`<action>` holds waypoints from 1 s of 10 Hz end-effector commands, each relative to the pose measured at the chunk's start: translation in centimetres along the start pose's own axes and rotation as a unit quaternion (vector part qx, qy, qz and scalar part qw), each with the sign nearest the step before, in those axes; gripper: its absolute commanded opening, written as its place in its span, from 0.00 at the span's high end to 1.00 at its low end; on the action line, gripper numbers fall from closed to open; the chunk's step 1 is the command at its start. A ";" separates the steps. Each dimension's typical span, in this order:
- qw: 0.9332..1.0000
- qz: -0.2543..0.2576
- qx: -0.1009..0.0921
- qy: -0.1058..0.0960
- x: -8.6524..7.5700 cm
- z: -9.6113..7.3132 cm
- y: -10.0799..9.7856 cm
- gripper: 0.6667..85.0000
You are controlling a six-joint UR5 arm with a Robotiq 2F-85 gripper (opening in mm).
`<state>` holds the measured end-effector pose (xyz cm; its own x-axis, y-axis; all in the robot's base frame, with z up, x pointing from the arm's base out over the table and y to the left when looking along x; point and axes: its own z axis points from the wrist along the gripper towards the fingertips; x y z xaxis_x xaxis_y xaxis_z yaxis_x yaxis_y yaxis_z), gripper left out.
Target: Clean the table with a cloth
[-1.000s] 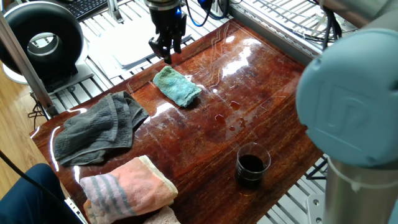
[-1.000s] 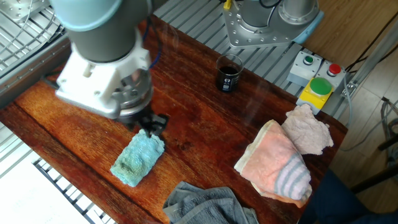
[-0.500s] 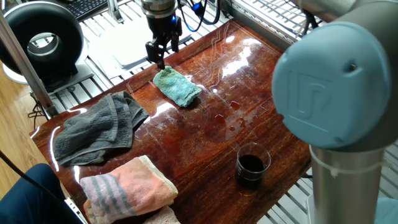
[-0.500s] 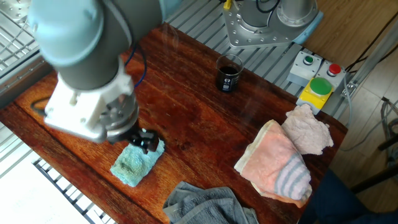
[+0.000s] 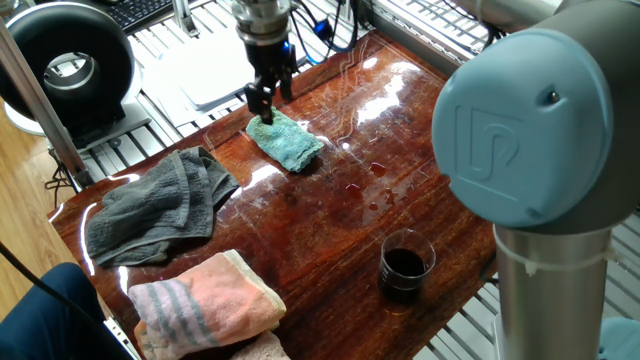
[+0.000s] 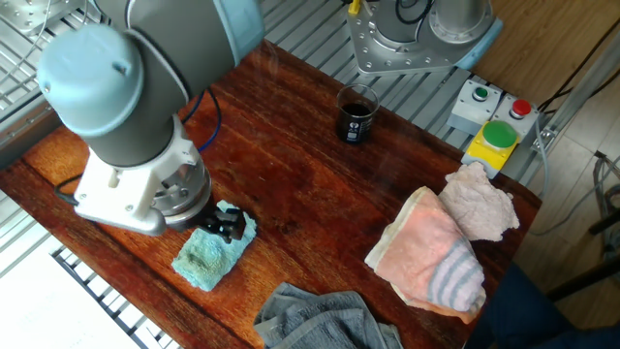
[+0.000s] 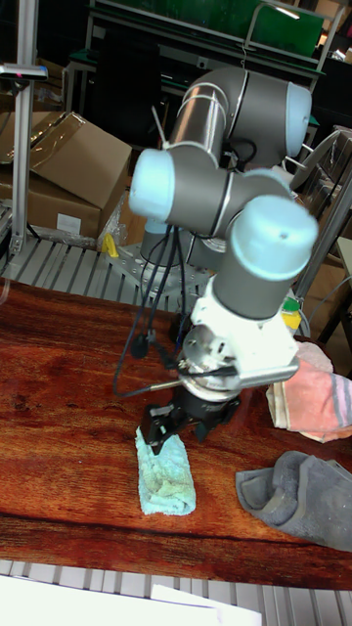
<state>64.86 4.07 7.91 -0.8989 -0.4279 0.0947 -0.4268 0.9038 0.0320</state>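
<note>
One fixed view: the gripper (image 5: 264, 104) has been lowered toward the cloth (image 5: 287, 139) at the desk (image 5: 420, 140) far edge.

Other view: finger spread cannot be told.

Tall view: contact is not yet made; grasping is judged imminent.
</note>
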 end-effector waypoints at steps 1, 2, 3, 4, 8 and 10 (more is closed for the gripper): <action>1.000 -0.021 -0.006 0.001 0.8 2.3 -0.7 0.18; 1.000 -0.017 -0.003 -0.003 0.8 3.1 -1.2 0.17; 1.000 -0.010 0.002 -0.010 0.6 3.9 -1.7 0.17; 1.000 0.002 -0.001 -0.012 0.5 4.8 -1.8 0.17; 0.999 0.014 -0.008 -0.043 -1.1 6.1 -1.6 0.17; 0.998 0.017 -0.011 -0.054 -1.7 6.3 -1.4 0.17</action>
<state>65.73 2.96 1.87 -0.9117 -0.4103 0.0222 -0.4093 0.9116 0.0381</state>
